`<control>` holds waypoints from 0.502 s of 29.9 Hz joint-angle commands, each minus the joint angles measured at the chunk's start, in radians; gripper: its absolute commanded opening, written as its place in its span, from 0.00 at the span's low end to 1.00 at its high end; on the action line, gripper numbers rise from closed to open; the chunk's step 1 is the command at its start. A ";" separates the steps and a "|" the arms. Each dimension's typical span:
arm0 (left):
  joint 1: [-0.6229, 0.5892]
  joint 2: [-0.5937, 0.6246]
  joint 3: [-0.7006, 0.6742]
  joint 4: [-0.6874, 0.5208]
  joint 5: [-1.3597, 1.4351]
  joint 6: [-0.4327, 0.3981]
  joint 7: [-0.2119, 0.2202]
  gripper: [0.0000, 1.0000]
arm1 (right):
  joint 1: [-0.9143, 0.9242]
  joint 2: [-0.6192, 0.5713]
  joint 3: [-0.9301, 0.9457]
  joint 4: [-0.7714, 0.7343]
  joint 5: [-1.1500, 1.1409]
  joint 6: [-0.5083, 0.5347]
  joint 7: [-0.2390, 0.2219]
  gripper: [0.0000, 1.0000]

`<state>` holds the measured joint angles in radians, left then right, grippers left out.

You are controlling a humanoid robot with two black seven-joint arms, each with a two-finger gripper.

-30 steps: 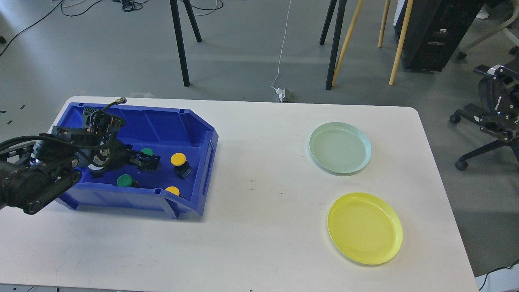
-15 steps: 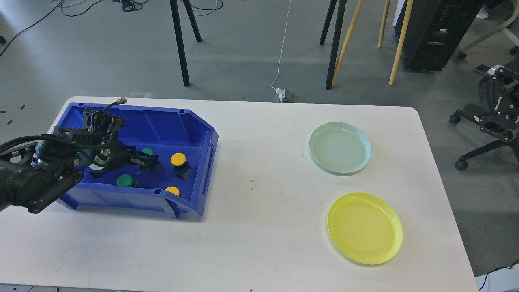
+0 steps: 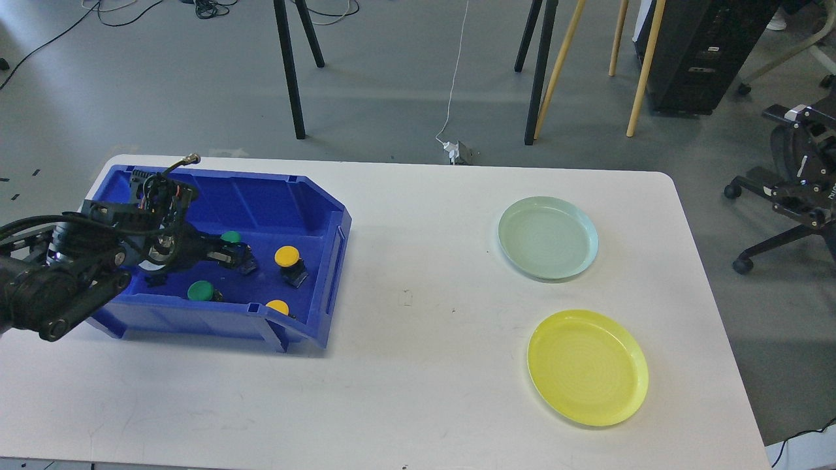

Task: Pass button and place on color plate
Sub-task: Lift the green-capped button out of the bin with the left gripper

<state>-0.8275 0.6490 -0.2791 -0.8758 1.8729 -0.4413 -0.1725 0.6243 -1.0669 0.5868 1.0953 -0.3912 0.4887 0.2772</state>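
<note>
A blue bin [image 3: 313, 202] stands at the table's left. My left gripper [image 3: 234, 256] reaches into it from the left and is shut on a green button [image 3: 230, 237], held slightly above the bin floor. A second green button [image 3: 200, 290] lies near the bin's front wall. A yellow button [image 3: 287, 256] on a black base sits to the right of the gripper, and another yellow button [image 3: 277, 307] lies at the front lip. A pale green plate [image 3: 547, 237] and a yellow plate [image 3: 587, 367] lie at the table's right. My right gripper is in view off the table's right side.
The white table [image 3: 418, 313] spreads between the bin and the plates. Beyond the far edge are tripod legs, wooden legs and a cable on the floor. An office chair [image 3: 797, 189] stands off the table's right side.
My left gripper has moved slightly up and to the left inside the bin, and the green button in it has risen with it. The other buttons and the plates have not moved.
</note>
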 commanded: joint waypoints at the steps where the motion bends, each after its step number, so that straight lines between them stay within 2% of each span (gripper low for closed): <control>1: -0.002 0.122 -0.005 -0.109 -0.012 -0.005 -0.002 0.34 | 0.000 0.024 0.002 -0.005 0.000 0.000 0.000 0.99; 9: -0.002 0.354 -0.028 -0.366 -0.109 -0.005 -0.002 0.34 | 0.000 0.073 0.002 -0.008 -0.003 -0.007 0.000 0.99; 12: -0.004 0.420 -0.090 -0.466 -0.205 -0.022 0.001 0.34 | 0.000 0.090 0.010 -0.005 -0.003 -0.030 0.000 0.99; 15: -0.010 0.448 -0.179 -0.515 -0.317 -0.047 0.005 0.35 | 0.002 0.108 0.019 -0.005 -0.003 -0.062 0.019 0.99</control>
<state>-0.8310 1.0676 -0.3782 -1.3414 1.6537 -0.4725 -0.1703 0.6243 -0.9758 0.5978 1.0900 -0.3943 0.4566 0.2798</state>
